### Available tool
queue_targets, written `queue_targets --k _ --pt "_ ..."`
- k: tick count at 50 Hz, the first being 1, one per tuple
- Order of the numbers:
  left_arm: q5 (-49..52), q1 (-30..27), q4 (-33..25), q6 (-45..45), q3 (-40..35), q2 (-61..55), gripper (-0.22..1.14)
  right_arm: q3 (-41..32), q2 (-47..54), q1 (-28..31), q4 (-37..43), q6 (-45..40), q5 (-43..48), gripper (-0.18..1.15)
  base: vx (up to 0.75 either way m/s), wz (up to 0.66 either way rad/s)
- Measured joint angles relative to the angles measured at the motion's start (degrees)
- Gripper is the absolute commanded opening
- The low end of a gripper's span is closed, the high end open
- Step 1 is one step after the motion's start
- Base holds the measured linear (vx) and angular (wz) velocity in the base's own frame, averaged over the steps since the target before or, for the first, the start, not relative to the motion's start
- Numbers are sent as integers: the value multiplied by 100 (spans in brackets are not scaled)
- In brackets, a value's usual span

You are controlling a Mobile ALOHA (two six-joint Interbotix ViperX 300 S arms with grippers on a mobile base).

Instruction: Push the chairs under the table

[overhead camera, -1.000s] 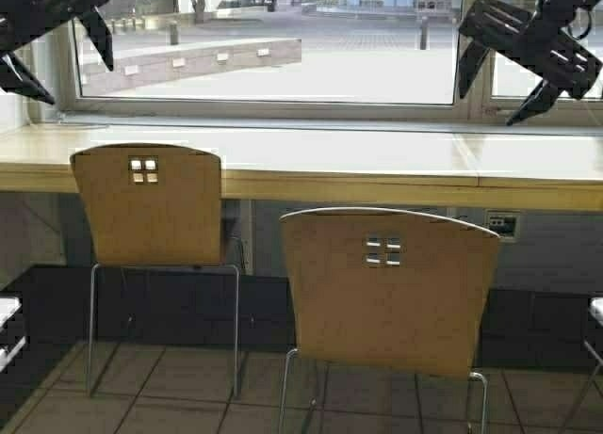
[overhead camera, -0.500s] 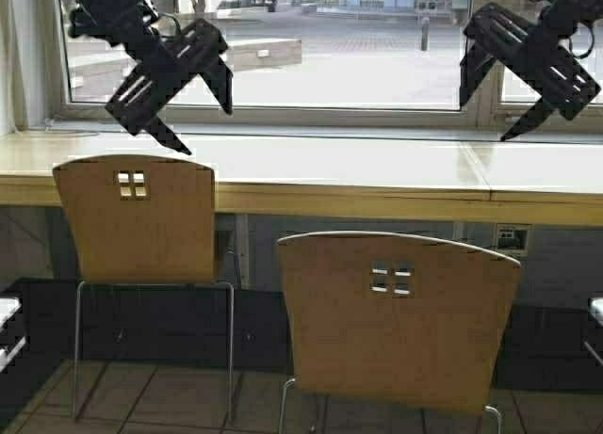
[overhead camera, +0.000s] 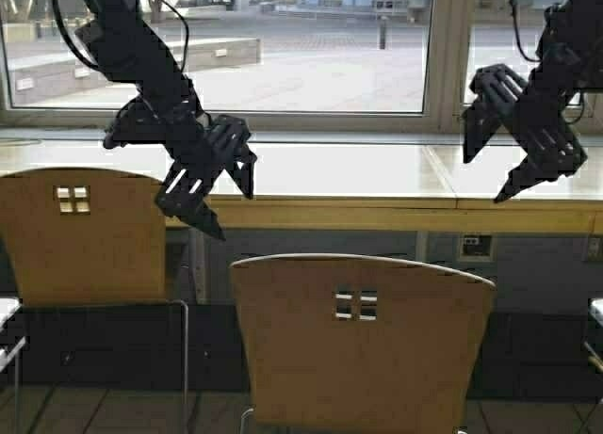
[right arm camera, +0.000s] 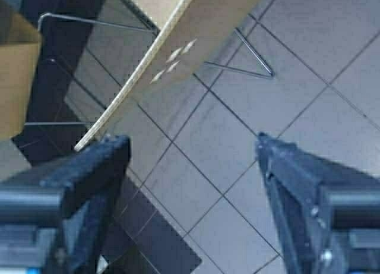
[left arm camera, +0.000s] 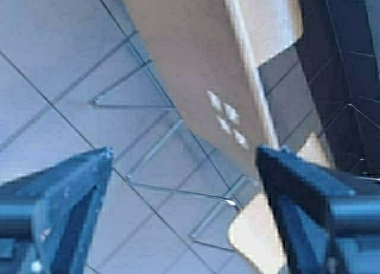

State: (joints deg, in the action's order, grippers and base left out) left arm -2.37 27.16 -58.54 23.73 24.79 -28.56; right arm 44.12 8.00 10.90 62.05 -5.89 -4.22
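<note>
Worktop: the long pale-wood worktop (overhead camera: 358, 203) runs across your high view below the window (overhead camera: 283, 48); take it as your landmark.

Near chair: a tan plywood chair (overhead camera: 363, 345) with four small square holes in its curved back stands on your side of the worktop, pulled out from it, its backrest facing you. Its top edge sits lower in view than the worktop's front edge, so it is not tucked under.

Far chair: a second tan chair (overhead camera: 83, 236) stands further along the worktop toward your left, closer in to the front edge, its backrest top rising level with the worktop surface. Thin chrome legs show beneath it.

Left gripper: your left gripper (overhead camera: 224, 191) hangs in the air in front of the worktop's edge, above and between the two chairs, pointing down — its fingers (left arm camera: 71, 185) are spread wide and hold nothing. Its wrist view looks down on a chair back and tiled floor (left arm camera: 53, 60).

Right gripper: your right gripper (overhead camera: 492, 168) hangs in front of the worktop's right stretch, up and to the right of the near chair — fingers (right arm camera: 89, 173) spread wide, nothing between them.

Under the worktop: a wall socket (overhead camera: 474, 247) sits on the dark panel below the front edge.
</note>
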Motion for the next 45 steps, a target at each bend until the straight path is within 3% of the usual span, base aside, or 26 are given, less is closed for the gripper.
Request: queue_targets --k 13,45 --pt "-18 149 -483 492 -378 -677 102 -545 923 369 325 0 0 97 13 -13" --pt "18 149 -624 765 -1371 -1775 102 -1573 2892 545 1424 9 141 97 6 1"
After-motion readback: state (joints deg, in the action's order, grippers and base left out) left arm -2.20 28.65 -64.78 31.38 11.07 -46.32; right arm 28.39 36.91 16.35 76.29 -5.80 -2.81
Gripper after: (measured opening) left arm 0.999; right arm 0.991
